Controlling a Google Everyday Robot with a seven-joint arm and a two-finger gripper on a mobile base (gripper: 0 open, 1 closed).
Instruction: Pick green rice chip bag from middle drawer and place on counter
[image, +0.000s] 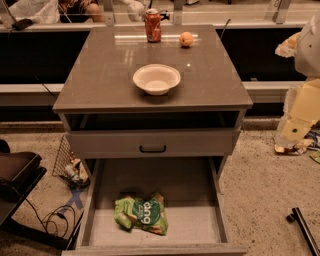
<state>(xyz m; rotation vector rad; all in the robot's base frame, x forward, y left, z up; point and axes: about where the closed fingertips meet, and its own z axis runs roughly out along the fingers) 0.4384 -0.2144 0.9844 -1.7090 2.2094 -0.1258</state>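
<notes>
The green rice chip bag (140, 214) lies crumpled on the pale floor of the open middle drawer (200, 225), left of centre and near the front. The drawer is pulled out towards me below a grey drawer front with a black handle (152, 148). The counter (100, 75) is the glossy grey-brown top of the cabinet. My arm hangs at the right edge of the view, and my gripper (294, 131) is at its lower end, right of the cabinet, level with the counter's front edge and well away from the bag.
On the counter stand a white bowl (156, 78) near the front middle, a red can (153, 25) and an orange (186, 38) at the back. Wrappers and a wire basket (67, 162) lie on the floor left of the cabinet. A black bar (302, 227) lies at the lower right.
</notes>
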